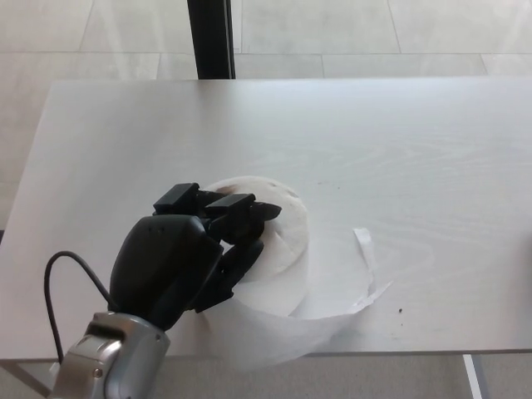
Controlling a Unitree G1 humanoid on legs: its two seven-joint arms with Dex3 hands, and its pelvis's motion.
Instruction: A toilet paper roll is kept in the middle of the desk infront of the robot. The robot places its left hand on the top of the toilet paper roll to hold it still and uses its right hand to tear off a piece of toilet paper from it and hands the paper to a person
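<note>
The white toilet paper roll stands on its end near the front middle of the pale desk. My black left hand rests on top of it, fingers curled over its left half and covering that side. A loose strip of paper trails off the roll along the front edge and curls up to a free end to the right. My right hand does not show.
A black post stands behind the desk's far edge on the tiled floor. A black cable loops beside my left wrist. The desk's front edge runs just below the loose strip.
</note>
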